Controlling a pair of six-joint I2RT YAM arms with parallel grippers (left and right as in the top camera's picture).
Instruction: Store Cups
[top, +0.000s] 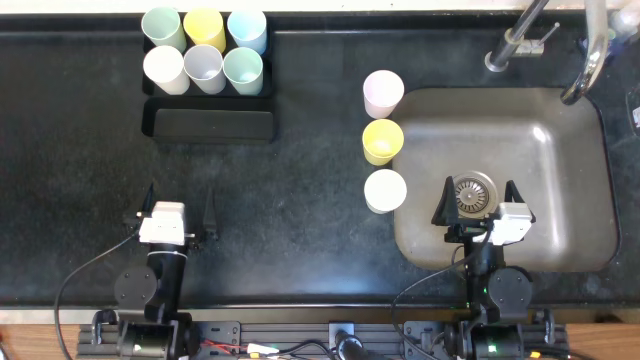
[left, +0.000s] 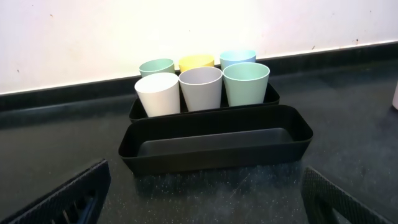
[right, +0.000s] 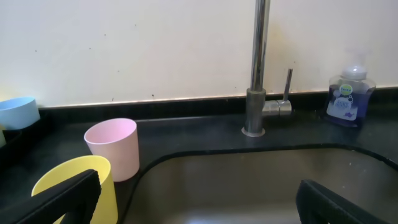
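Black tray (left: 133, 112) holds six cups (top: 205, 68), three beside sink (top: 540, 150); left end effector (top: 179, 192), right end effector (top: 479, 188) apart.

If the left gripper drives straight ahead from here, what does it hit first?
That depends on the empty black tray, which lies before the cups; whether the jaws would clear its rim is unclear.

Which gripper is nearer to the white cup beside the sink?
Right. The right gripper is over the sink, close to the white cup; the left gripper is far across the counter.
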